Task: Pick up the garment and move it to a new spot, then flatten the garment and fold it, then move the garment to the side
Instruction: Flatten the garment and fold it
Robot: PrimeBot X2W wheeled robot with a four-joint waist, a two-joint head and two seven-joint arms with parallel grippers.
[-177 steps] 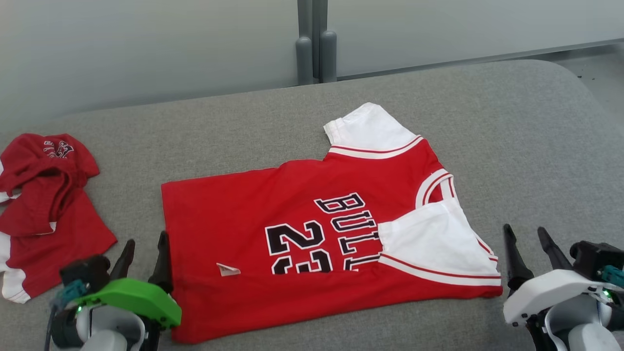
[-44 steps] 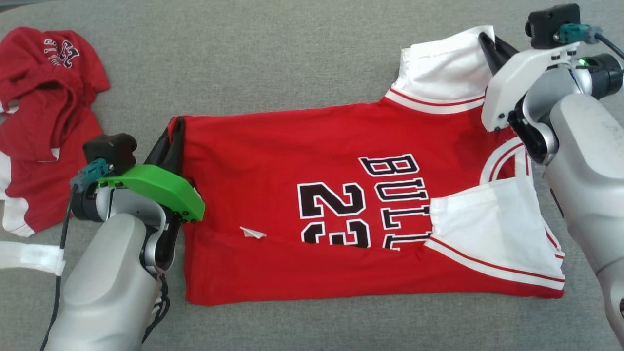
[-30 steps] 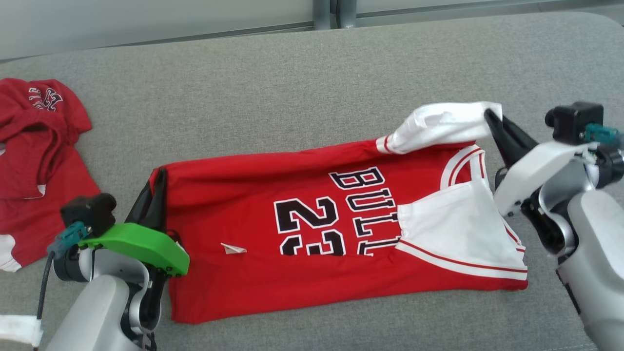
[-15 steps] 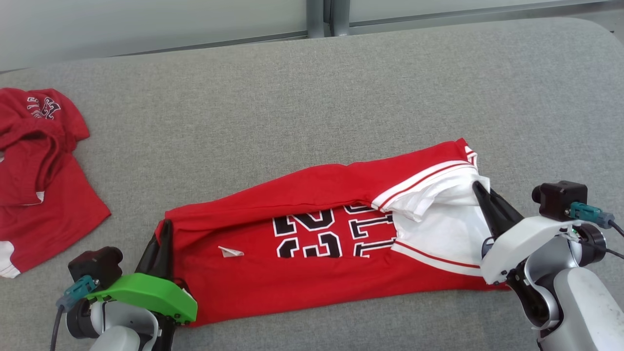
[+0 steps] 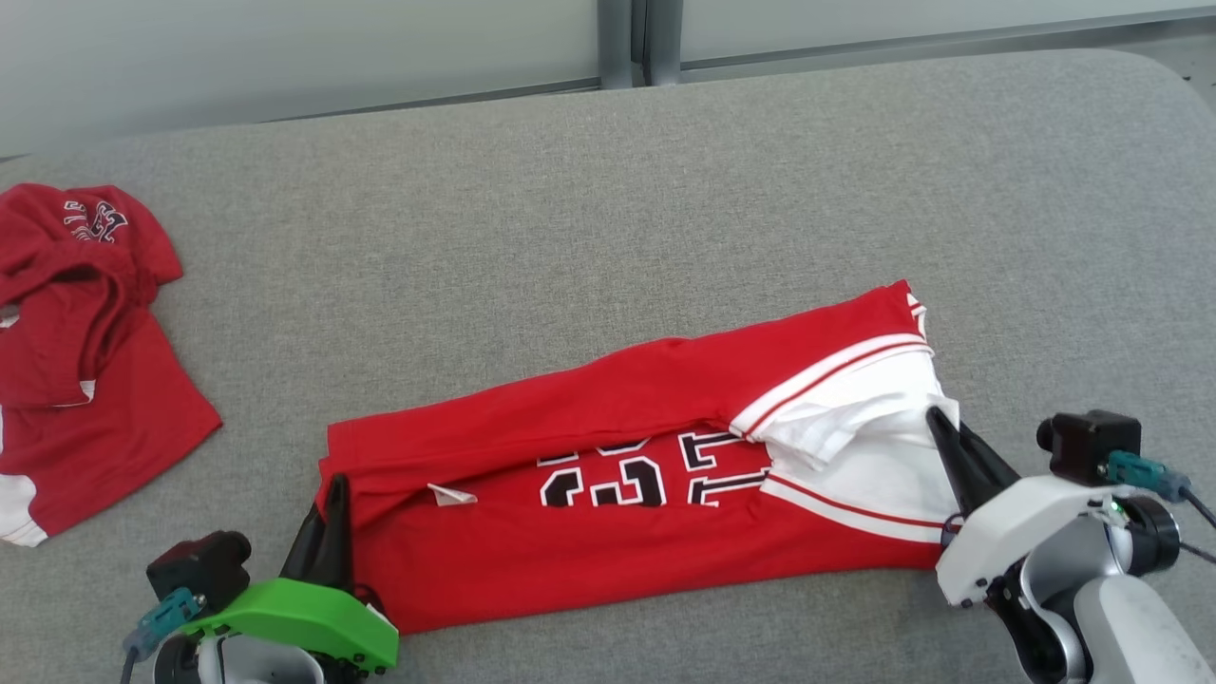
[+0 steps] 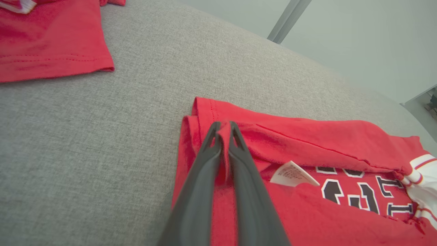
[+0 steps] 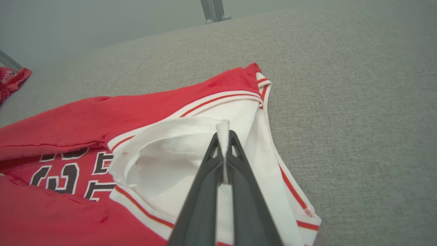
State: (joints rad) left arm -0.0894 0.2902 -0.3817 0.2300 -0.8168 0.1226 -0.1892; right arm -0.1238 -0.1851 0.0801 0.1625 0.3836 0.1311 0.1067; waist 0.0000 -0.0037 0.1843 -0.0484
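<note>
Currently fold step: red jersey (image 5: 608, 446) lies near-centre on grey cushion (image 5: 665, 190), far half laid over toward near edge, lettering partly covered. At left end, left gripper (image 6: 223, 125) clenched on red hem corner (image 6: 202, 110); at right end, right gripper (image 7: 223, 135) clenched on white sleeve (image 5: 855, 418). Next likely: set edge down flush, release both, press flat. Spare red garment (image 5: 85, 332) far left, well apart.

The jersey (image 5: 608, 551) is soft, matt red-and-white cloth; the surface (image 5: 665, 190) beneath is coarse grey woven fabric.
</note>
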